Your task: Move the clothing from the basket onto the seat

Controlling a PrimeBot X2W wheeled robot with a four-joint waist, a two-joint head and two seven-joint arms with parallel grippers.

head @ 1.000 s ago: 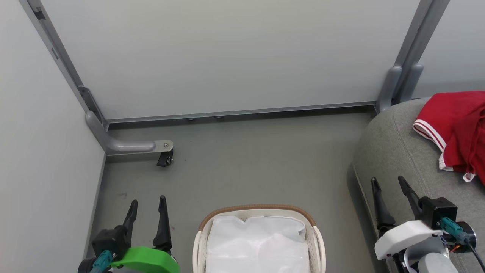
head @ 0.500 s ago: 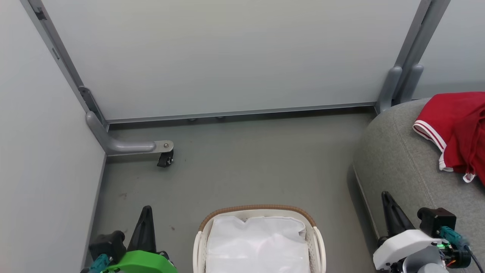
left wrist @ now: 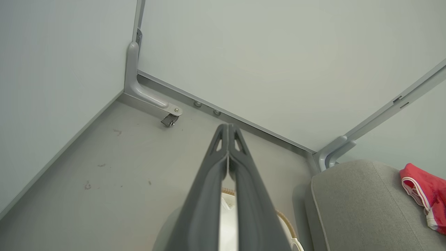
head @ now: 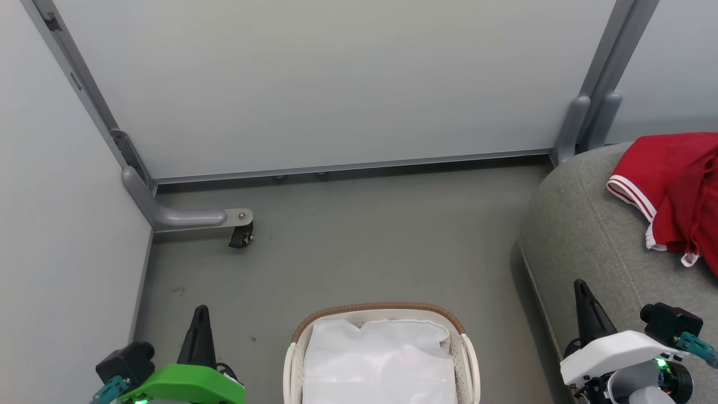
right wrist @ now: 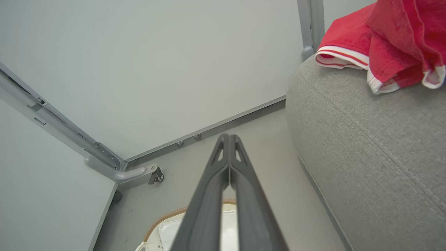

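Closing the corner at the back, the pale grey wall panels (head: 336,84) are the biggest thing, and the grey floor (head: 364,235) lies before them. On the right side is the seat (head: 583,235), a large grey woven cushion with a stitched seam and a rounded edge. The basket (head: 381,307) stands on the floor at the bottom middle of the head view, near the seat but apart from it. The white cloth liner (head: 381,359) lies crumpled inside it. The clothing (head: 673,179) lies on top of the seat, toward its far right part, as a bright red heap with a white-striped cuff turned to the left, well apart from the basket. The left gripper (head: 201,310) hangs over the floor left of the basket, its fingers pressed together with nothing between them. The right gripper (head: 579,283) is at the front edge of the seat, its fingers also pressed together on nothing. A small black caster (head: 240,237) sits under a grey metal foot at the left wall.
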